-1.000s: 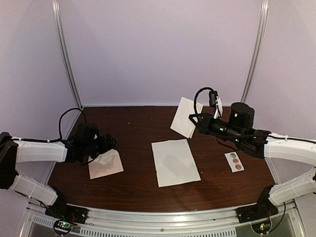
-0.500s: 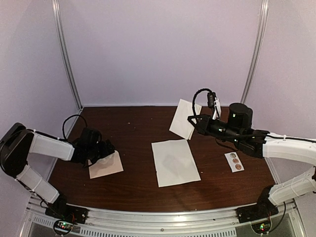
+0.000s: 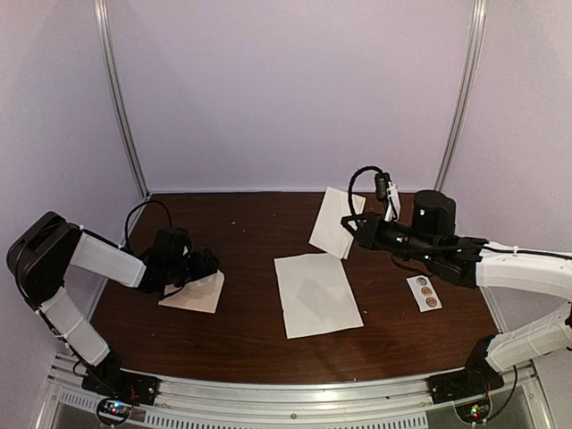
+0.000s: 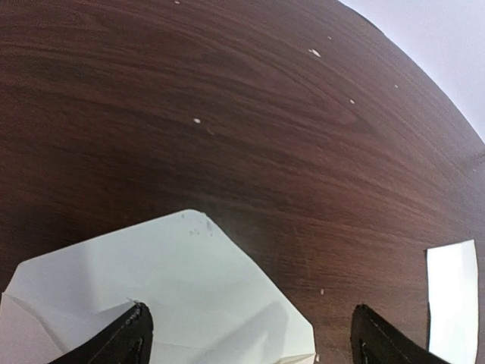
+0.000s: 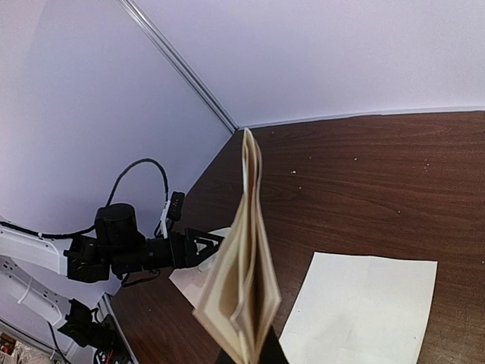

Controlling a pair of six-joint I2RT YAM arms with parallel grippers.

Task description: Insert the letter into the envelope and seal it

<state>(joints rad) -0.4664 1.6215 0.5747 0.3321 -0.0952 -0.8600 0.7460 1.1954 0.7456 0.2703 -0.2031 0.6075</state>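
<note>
A plain white sheet lies flat on the dark wooden table point(image 3: 250, 223). Well to its left lies the envelope point(image 3: 197, 297), small, cream and creased. The left gripper point(image 3: 204, 265) hangs low over the envelope's far edge with its jaws spread wide, gripping nothing. In the wrist view one of its fingers point(image 4: 127, 340) overlaps the paper and the other sits over bare wood on the side toward the sheet; whether either touches down cannot be told. Just beyond the sheet's far right corner, the right gripper point(image 3: 349, 222) is clamped tight on the folded letter point(image 3: 332, 219) and holds it raised clear of the table. From that arm's wrist camera the paper shows edge-on, its layers splayed slightly apart. To the right of the sheet, apart from it, lies a white sticker strip point(image 3: 426, 292) carrying three round stickers.
</note>
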